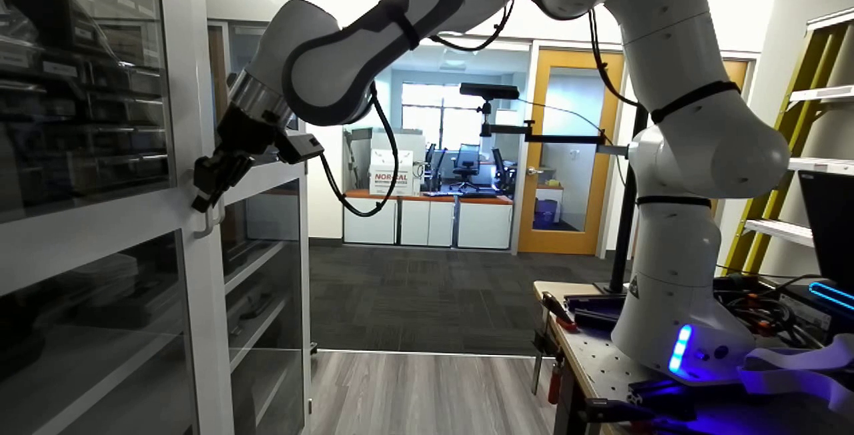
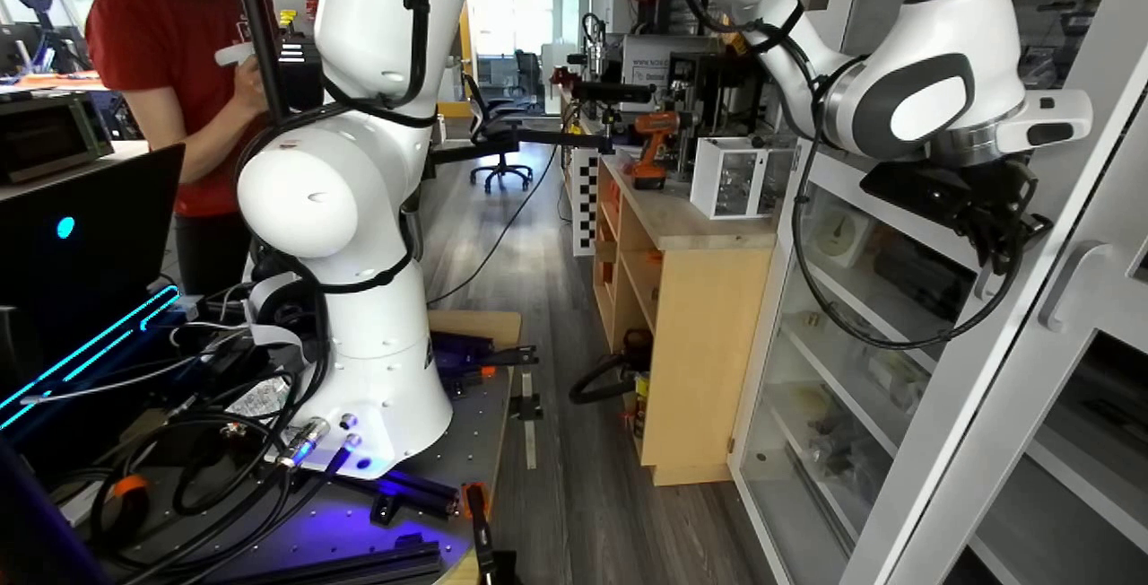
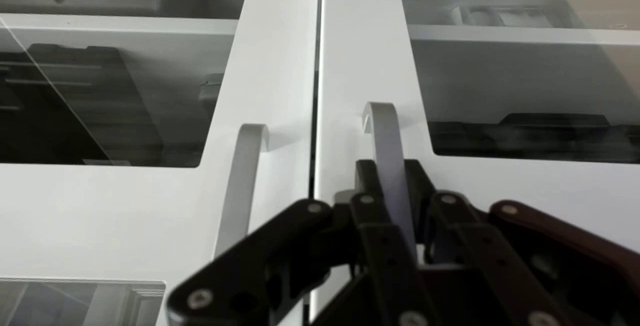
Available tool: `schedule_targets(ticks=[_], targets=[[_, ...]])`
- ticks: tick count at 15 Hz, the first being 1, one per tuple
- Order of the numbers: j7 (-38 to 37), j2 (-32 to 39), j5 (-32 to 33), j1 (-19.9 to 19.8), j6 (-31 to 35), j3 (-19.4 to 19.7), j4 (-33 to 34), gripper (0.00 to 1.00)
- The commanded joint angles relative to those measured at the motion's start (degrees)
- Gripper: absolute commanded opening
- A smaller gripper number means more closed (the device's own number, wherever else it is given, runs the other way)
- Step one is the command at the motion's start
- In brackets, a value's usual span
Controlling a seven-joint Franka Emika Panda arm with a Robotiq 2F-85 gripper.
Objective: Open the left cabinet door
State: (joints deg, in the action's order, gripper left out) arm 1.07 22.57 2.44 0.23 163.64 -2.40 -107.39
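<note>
Curved grey metal handle (image 3: 389,151) of white-framed, glass-paned left cabinet door (image 3: 500,176) is pinched by black two-finger claw (image 3: 391,176), wrist view, lower centre; door seen right behind claw, right half.

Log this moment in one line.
left cabinet door: looks shut | jaws: look closed on its handle | right door's handle: free | wrist view: likely inverted

In exterior view, left door (image 1: 87,231) stood near left, right door (image 1: 260,183) just beyond it; arm (image 1: 677,255) stood on table (image 1: 594,355), at right. Gripper (image 3: 394,176) sat around left door's handle (image 3: 393,181). In exterior view, drill (image 2: 655,150) sat on bench (image 2: 704,231).
</note>
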Motion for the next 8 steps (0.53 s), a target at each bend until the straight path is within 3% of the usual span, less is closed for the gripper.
schedule_targets(ticks=[1,5,8], targets=[[-0.12,-6.14,-0.65,0.32,1.1,0.25,-7.07,0.04],[-2.84,-11.18,0.5,1.59,1.08,1.53,-13.43,0.04],[-9.27,-15.91,4.04,4.03,0.62,3.8,-19.09,0.04]])
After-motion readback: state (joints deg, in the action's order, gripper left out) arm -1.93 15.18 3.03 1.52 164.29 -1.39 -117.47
